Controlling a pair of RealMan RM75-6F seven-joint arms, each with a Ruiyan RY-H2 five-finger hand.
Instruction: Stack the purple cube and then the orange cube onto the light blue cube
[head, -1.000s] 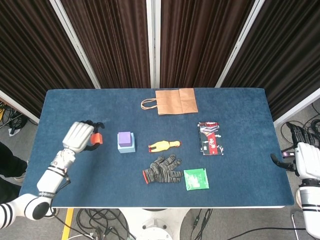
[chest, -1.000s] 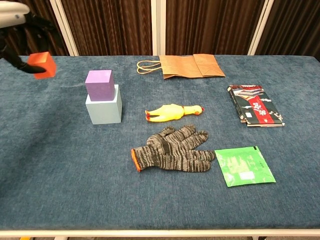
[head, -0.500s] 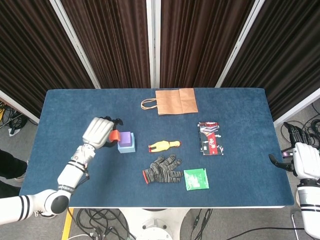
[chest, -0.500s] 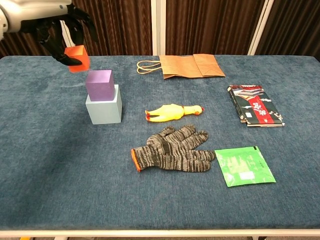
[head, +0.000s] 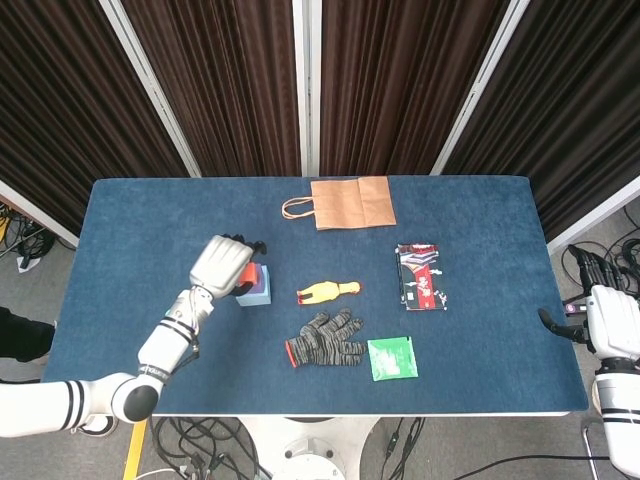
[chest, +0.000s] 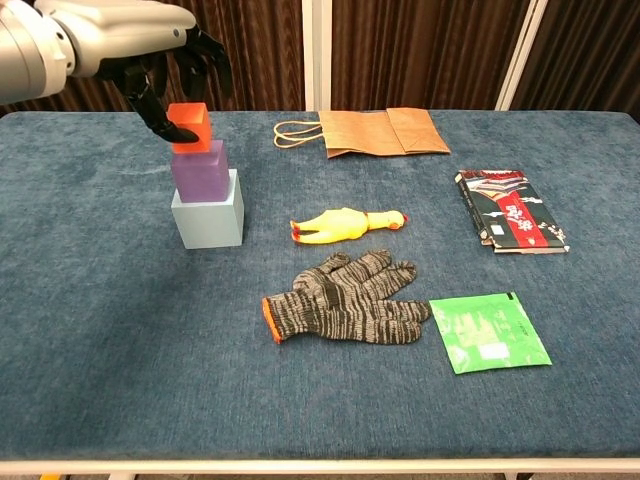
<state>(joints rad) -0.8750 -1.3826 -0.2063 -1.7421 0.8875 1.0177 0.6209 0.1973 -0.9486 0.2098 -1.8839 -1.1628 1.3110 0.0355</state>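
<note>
Fingers of the left robot hand (chest: 165, 70) grip the orange cube (chest: 189, 126) atop the purple cube (chest: 199, 170).

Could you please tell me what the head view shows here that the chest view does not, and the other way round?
Only the head view shows the right hand, idle off the table's right edge, and the floor cables. Only the chest view shows the small orange cube clearly, gripped by the left hand over the purple cube that sits on the light blue cube. Both show the brown paper bag, yellow rubber chicken and striped knit glove.
</note>
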